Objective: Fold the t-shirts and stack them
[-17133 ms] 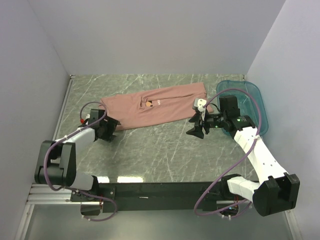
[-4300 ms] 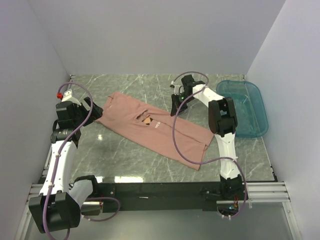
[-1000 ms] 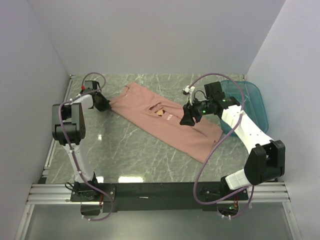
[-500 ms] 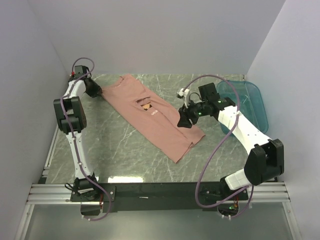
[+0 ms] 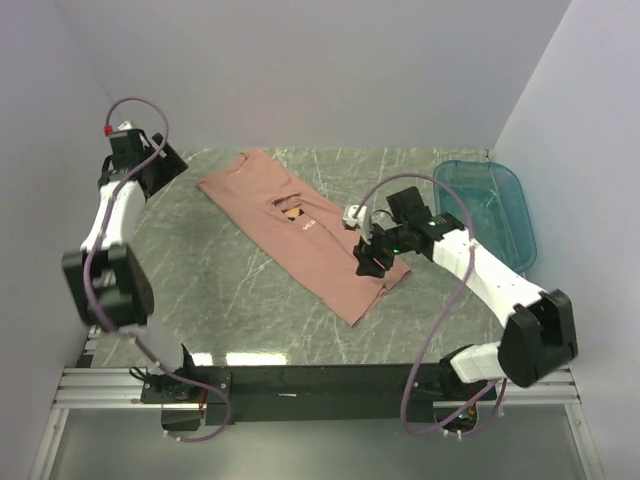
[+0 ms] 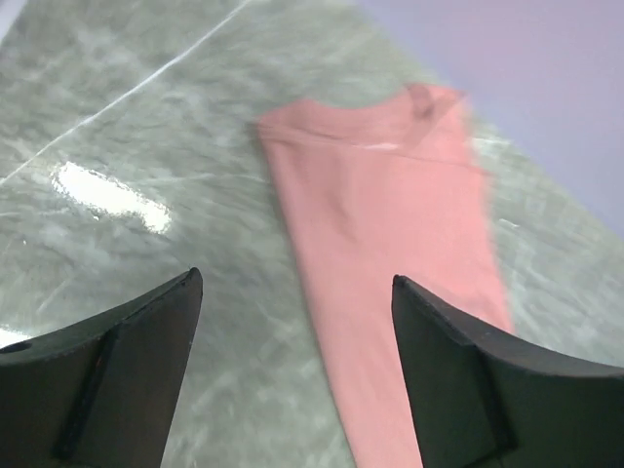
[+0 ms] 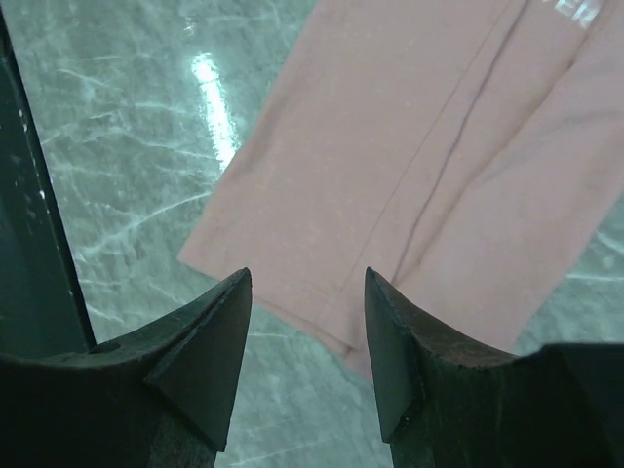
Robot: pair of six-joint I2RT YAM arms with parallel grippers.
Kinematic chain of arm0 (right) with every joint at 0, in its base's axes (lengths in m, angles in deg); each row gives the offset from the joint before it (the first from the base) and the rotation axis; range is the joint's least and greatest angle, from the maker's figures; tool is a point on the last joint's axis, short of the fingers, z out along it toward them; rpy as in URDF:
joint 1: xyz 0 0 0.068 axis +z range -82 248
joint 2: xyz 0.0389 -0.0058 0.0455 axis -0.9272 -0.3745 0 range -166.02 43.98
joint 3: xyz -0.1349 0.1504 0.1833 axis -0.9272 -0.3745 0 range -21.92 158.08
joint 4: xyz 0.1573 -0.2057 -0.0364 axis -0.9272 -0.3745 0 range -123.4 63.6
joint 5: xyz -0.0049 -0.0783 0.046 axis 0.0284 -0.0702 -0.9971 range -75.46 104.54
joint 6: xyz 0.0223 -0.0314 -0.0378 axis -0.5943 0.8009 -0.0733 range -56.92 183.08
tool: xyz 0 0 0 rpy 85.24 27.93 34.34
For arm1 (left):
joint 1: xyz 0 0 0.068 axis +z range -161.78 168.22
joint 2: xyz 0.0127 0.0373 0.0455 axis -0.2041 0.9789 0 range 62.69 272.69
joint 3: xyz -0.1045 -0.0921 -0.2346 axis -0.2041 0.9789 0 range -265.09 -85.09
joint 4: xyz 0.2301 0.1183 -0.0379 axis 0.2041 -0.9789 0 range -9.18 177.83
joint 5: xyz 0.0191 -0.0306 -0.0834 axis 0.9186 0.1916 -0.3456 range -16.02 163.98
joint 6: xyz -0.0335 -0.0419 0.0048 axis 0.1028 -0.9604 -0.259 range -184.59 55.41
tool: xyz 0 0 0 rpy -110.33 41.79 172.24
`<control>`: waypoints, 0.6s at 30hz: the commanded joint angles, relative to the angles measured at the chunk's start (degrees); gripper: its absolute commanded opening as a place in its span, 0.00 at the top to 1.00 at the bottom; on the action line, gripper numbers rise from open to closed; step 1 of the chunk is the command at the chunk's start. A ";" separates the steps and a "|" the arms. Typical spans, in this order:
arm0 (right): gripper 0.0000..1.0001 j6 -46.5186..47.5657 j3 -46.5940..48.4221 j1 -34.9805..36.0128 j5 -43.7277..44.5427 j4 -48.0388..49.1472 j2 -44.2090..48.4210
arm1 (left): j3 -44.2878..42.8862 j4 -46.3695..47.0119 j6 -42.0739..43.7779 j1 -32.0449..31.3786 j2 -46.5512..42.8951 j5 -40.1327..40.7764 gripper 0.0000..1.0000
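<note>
t-shirt runs far-left to near-right; right gripper, part-spread and empty, hovers over its near end; left gripper, wide and empty, stands clear far-left.

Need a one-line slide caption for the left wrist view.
Left gripper open and empty over the marble table, dusty-pink t-shirt lying on it just ahead.

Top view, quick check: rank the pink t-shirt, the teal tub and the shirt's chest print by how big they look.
1. pink t-shirt: clearly the largest, spread diagonally over the table.
2. teal tub: smaller, though the right arm hides part of it.
3. chest print: by far the smallest.
</note>
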 commanded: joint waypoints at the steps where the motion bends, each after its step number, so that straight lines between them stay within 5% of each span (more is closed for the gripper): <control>1: 0.43 10.86 -3.27 -4.05 -6.56 -0.01 8.58 | 9.38 7.75 5.39 -3.55 -11.87 -1.99 0.16; 12: 0.31 18.54 -9.97 -20.40 -20.04 1.48 22.92 | 36.27 15.22 16.74 -30.34 -37.89 -10.35 0.15; 18: 0.18 12.74 -13.31 -25.24 -21.18 8.85 26.79 | 43.76 17.95 14.64 -48.52 -42.57 -2.89 0.10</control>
